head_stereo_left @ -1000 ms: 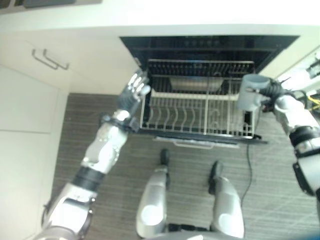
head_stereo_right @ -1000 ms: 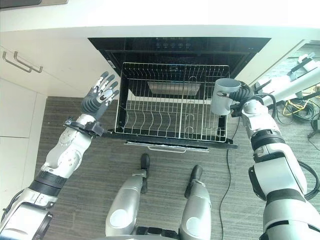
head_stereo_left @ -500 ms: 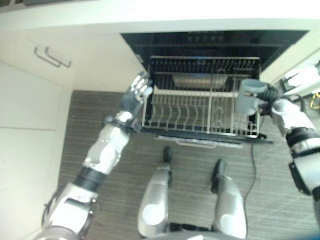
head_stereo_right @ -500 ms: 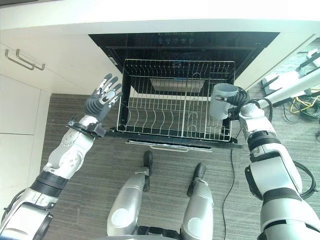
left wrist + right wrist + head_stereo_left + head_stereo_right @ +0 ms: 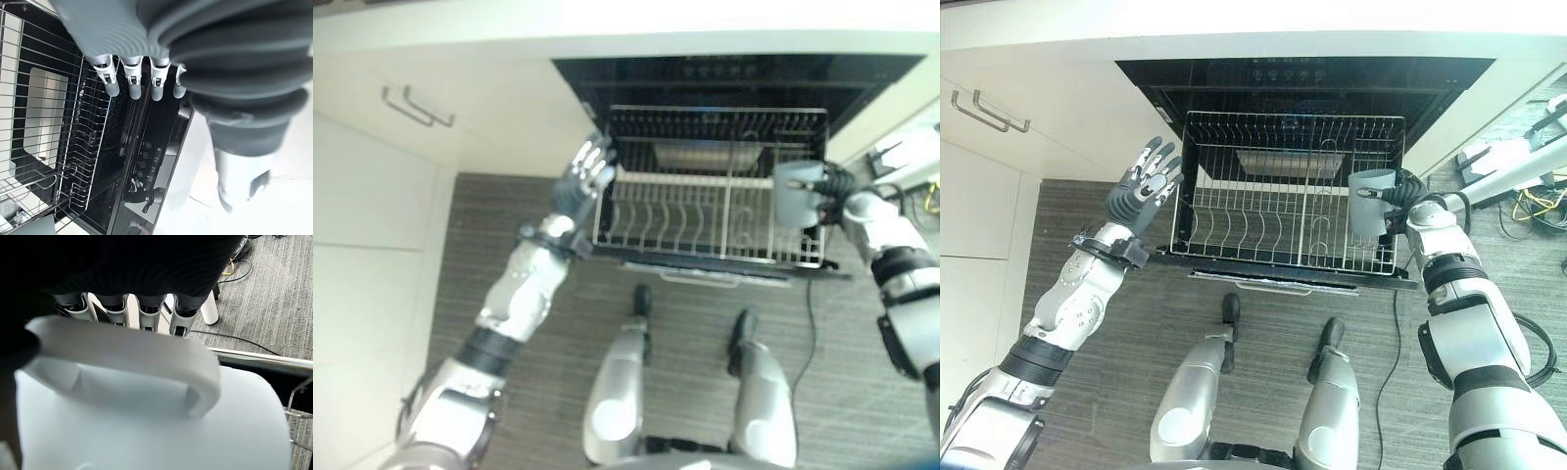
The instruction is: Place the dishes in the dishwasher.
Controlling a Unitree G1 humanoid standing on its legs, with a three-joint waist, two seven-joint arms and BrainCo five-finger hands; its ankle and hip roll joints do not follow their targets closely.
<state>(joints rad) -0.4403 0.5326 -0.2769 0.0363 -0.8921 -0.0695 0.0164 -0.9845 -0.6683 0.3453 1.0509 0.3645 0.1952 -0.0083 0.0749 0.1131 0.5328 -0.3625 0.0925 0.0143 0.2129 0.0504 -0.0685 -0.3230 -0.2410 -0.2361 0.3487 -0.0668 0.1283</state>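
Note:
A pale grey mug (image 5: 1368,201) hangs mouth-up over the right end of the pulled-out wire rack (image 5: 1263,230) of the dishwasher (image 5: 1302,78). My right hand (image 5: 1408,201) is open on the mug, fingers through its handle (image 5: 146,367). The mug's lower part sits level with the rack's right section. My left hand (image 5: 1141,186) is raised beside the rack's left edge with straight, spread fingers (image 5: 134,81), holding nothing. A flat rectangular tray (image 5: 690,157) lies at the back of the rack.
White cabinet doors with a metal handle (image 5: 984,110) stand to the left of the dishwasher. The open door's front edge (image 5: 1283,284) juts over the grey carpet. Cables and white equipment (image 5: 1518,186) lie on the floor at the right.
My right hand has brought the mug lower and a little leftward, down into the rack's right end. The left hand has stayed raised beside the rack. The camera has shifted slightly.

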